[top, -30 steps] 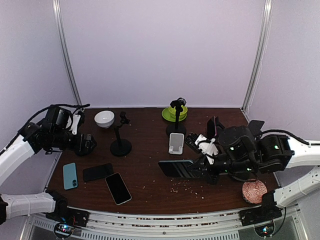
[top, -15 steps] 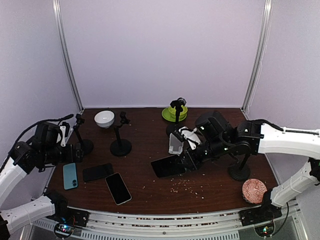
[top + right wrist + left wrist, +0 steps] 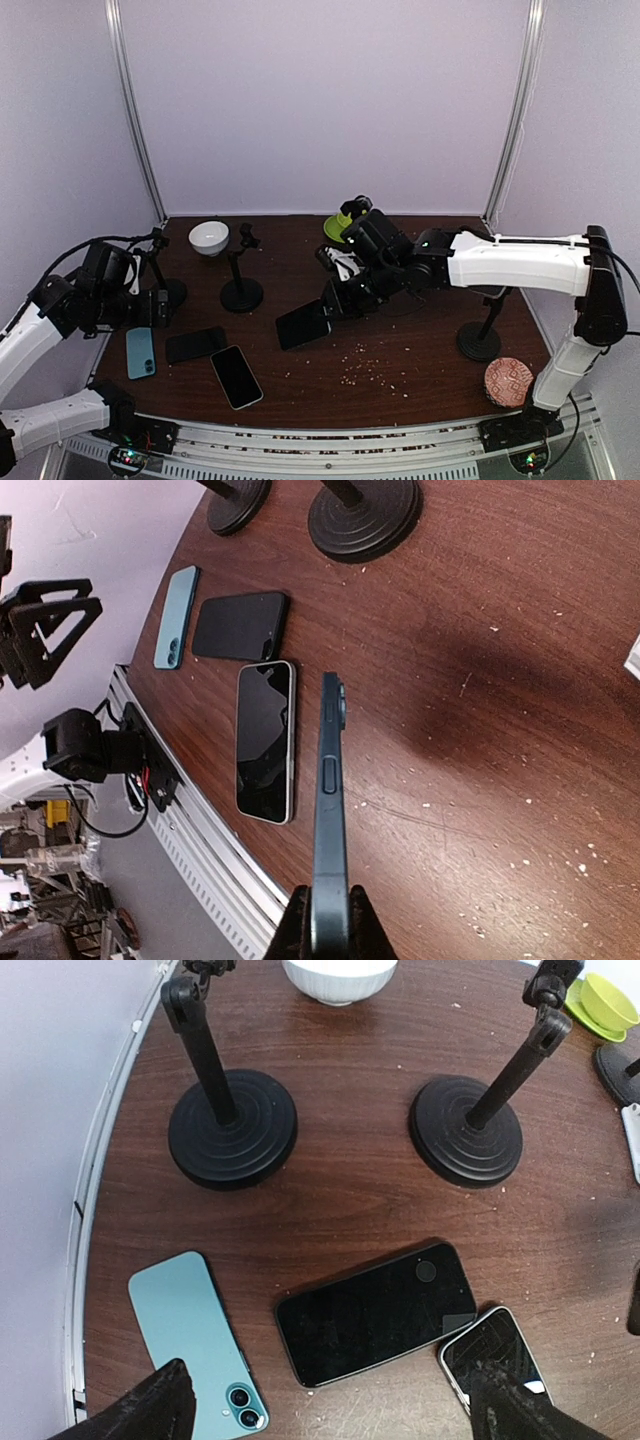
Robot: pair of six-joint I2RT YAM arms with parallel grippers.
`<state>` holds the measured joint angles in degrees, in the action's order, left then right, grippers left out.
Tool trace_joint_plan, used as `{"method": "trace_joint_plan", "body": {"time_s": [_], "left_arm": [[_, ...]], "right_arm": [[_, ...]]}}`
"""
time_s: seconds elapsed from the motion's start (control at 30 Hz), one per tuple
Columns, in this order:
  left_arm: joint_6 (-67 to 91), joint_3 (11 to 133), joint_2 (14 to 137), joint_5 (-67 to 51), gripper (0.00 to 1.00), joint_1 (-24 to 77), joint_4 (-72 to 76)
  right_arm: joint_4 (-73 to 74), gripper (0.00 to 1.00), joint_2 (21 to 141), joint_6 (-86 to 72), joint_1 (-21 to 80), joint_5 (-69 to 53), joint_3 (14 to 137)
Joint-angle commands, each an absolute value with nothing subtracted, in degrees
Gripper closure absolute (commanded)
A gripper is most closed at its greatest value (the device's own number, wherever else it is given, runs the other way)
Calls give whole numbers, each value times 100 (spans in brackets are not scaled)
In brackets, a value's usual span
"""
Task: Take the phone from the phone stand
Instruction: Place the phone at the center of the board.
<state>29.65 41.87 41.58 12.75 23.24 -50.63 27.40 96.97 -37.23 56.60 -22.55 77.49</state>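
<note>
My right gripper [image 3: 335, 300] is shut on the end of a dark blue phone [image 3: 303, 326] and holds it above the middle of the table, tilted. In the right wrist view the phone [image 3: 330, 800] stands edge-on, pinched between my fingers [image 3: 296, 926]. A black phone stand [image 3: 479, 338] stands empty at the right. Two more black stands [image 3: 241, 290] [image 3: 166, 288] stand empty at the left. A white stand [image 3: 344, 266] is mostly hidden behind my right arm. My left gripper [image 3: 152, 306] is open and empty above the phones on the left; its fingertips [image 3: 140, 1415] show at the bottom corners.
Three phones lie at the front left: teal [image 3: 139, 352], black [image 3: 195, 344] and white-rimmed [image 3: 236, 376]; they also show in the left wrist view [image 3: 190, 1340] [image 3: 375, 1310] [image 3: 495, 1355]. A white bowl [image 3: 208, 237], green cup [image 3: 343, 228] and patterned bowl [image 3: 508, 382] sit on the table.
My right arm has swung left from the right side to the table's middle, carrying the dark phone. The stand at the right has come into view. My left arm drew back towards the near left.
</note>
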Motion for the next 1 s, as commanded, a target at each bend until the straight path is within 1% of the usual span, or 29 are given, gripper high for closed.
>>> {"method": "trace_joint_plan", "body": {"time_s": [0.0, 0.1, 0.3, 0.63, 0.8, 0.97], "left_arm": [[2989, 4261, 4069, 1251, 2, 2298, -4908], [2989, 4276, 4025, 1307, 2, 2297, -4913], [2991, 4246, 3785, 1395, 2, 2297, -4906], [2992, 4254, 3704, 1372, 2, 2302, -4913], [2989, 4246, 3677, 1362, 2, 2299, -4913], [2999, 4223, 3616, 1441, 2, 2299, -4918]], "right_arm": [[1825, 100, 9886, -4770, 5549, -2412, 7973], [1434, 100, 10094, -5291, 5541, -2434, 7906], [1086, 100, 10237, -5768, 5545, -2145, 7755], [441, 100, 10605, -6661, 5528, -2289, 7662], [493, 100, 10863, -6782, 5531, -2439, 7868], [63, 100, 11035, -7107, 5535, -2618, 7714]]}}
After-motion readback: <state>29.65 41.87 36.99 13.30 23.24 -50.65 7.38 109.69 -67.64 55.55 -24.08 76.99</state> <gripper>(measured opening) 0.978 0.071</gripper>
